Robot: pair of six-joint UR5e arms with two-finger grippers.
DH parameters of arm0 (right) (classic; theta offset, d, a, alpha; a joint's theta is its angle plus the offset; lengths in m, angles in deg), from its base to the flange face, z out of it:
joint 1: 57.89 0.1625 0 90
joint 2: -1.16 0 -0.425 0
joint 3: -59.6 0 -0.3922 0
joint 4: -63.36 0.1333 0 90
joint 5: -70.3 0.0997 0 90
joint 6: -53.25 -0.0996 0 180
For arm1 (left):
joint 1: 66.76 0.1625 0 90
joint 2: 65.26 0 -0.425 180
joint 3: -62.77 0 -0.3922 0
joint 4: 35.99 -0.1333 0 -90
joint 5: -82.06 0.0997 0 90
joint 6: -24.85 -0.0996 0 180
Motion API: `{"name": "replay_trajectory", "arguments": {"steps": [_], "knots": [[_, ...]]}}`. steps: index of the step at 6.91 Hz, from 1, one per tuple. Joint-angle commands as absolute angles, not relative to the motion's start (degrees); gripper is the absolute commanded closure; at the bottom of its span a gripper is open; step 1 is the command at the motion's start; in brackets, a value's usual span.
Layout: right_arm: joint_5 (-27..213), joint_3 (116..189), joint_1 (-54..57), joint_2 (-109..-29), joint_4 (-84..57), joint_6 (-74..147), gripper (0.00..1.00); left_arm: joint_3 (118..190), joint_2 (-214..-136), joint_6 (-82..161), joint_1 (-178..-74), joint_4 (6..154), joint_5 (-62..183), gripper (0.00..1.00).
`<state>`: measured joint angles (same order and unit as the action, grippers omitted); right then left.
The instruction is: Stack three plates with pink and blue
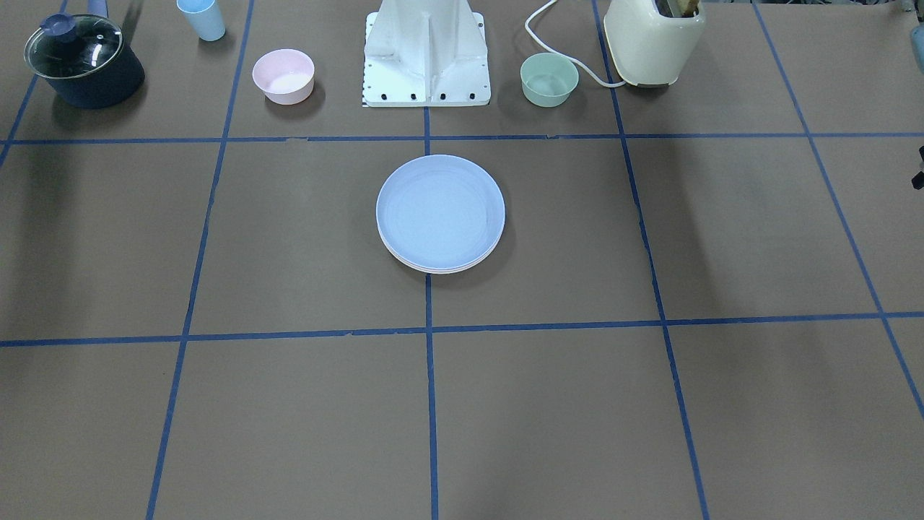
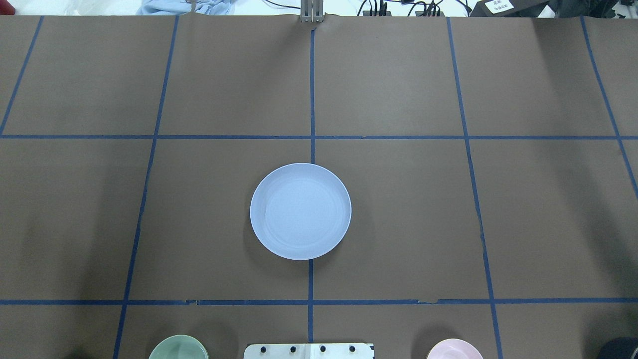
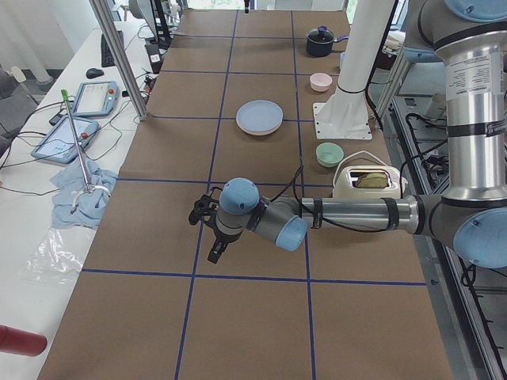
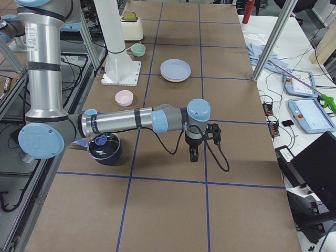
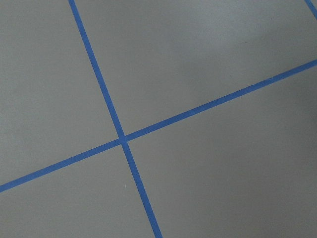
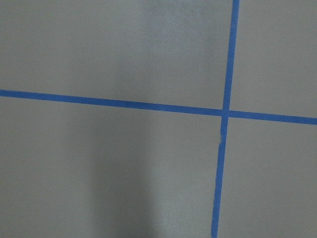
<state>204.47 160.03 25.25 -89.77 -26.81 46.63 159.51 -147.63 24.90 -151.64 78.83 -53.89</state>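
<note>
The three round matte plastic plates [image 1: 440, 211] sit stacked on the brown papered counter [image 1: 577, 404] just in front of the white robot base [image 1: 426, 58], with the light blue one on top. The left pincer [image 3: 207, 231] and the right pincer [image 4: 203, 143] hang well apart from that base. Both are spread wide open.

Overhead and front cameras face each other across the worktop [image 2: 398, 199], sharing the plates [image 2: 300, 211]; wrist cameras sit close above it.

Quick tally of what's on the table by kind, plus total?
Plates: 3, stacked, blue on top
Bowls: 2, pink bowl, mint-green bowl
Cup: 1
Lidded pot: 1
Toaster: 1
Total: 8
</note>
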Motion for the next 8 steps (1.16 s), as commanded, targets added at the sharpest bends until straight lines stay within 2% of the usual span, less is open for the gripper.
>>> {"name": "replay_trajectory", "arguments": {"steps": [1, 6, 8], "knots": [[204.42, 160.31, 25.34, -89.81, -26.64, 46.49, 0.00, 159.45, -149.11, 24.94, -151.75, 75.20, -52.77, 0.01], [204.07, 160.41, 25.69, -92.26, -26.82, 47.28, 0.00, 157.26, -149.55, 27.29, -152.10, 73.88, -53.03, 0.01], [204.51, 159.97, 25.96, -93.06, -27.16, 46.75, 0.00, 157.69, -149.72, 27.93, -155.27, 74.05, -53.56, 0.01]]}}
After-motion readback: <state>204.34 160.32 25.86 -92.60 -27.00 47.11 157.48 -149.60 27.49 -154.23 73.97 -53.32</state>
